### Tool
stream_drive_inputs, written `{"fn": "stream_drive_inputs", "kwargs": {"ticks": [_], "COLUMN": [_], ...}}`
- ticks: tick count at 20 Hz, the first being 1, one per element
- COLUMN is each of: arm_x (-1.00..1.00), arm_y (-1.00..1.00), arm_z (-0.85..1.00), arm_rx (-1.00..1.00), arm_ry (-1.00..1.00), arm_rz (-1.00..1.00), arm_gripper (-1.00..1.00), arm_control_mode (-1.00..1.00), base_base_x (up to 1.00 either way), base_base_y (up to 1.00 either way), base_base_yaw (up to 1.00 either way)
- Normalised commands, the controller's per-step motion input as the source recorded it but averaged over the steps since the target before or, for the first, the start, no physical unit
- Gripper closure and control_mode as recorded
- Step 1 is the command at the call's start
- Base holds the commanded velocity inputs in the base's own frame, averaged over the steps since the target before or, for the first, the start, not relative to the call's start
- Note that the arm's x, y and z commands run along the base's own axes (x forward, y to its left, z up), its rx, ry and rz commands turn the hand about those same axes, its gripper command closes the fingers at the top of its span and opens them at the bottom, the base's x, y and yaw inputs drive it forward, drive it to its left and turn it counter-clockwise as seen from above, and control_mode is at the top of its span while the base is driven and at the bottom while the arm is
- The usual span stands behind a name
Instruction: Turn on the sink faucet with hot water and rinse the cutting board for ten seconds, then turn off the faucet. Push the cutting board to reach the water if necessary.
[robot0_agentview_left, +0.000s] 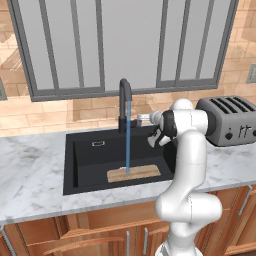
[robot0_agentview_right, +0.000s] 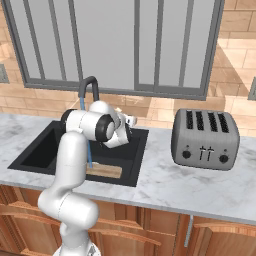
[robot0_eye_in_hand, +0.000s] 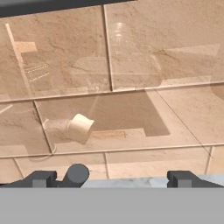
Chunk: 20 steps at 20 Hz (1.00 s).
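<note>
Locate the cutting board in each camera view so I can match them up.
Left base view: cutting board lies centre-low, on the sink floor under the water.
Right base view: lower left, partly behind the arm, at the basin's near edge.
Hand view: not in it; tiles fill the frame.
Shared landmark: the sink faucet.

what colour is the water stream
Translucent blue water, clearest in the left base view.

White-grey marble counter (robot0_agentview_left: 30, 175) on wooden base cabinets (robot0_agentview_left: 100, 232). A black sink (robot0_agentview_left: 85, 155) is set into it. A grey four-slot toaster (robot0_agentview_right: 206, 139) stands on it, right of the sink.
</note>
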Motion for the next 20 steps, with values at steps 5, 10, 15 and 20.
{"fn": "stream_drive_inputs", "kwargs": {"ticks": [5, 10, 15, 20], "arm_x": [0.00, 0.00, 0.00, 0.00], "arm_y": [0.00, 0.00, 0.00, 0.00], "arm_z": [0.00, 0.00, 0.00, 0.00], "arm_rx": [0.00, 0.00, 0.00, 0.00], "arm_ry": [0.00, 0.00, 0.00, 0.00], "arm_rz": [0.00, 0.00, 0.00, 0.00], "arm_gripper": [-1.00, -1.00, -1.00, -1.00], "arm_control_mode": [-1.00, -1.00, -1.00, -1.00], "base_base_x": [0.00, 0.00, 0.00, 0.00], "base_base_y": [0.00, 0.00, 0.00, 0.00], "base_base_yaw": [0.00, 0.00, 0.00, 0.00]}}
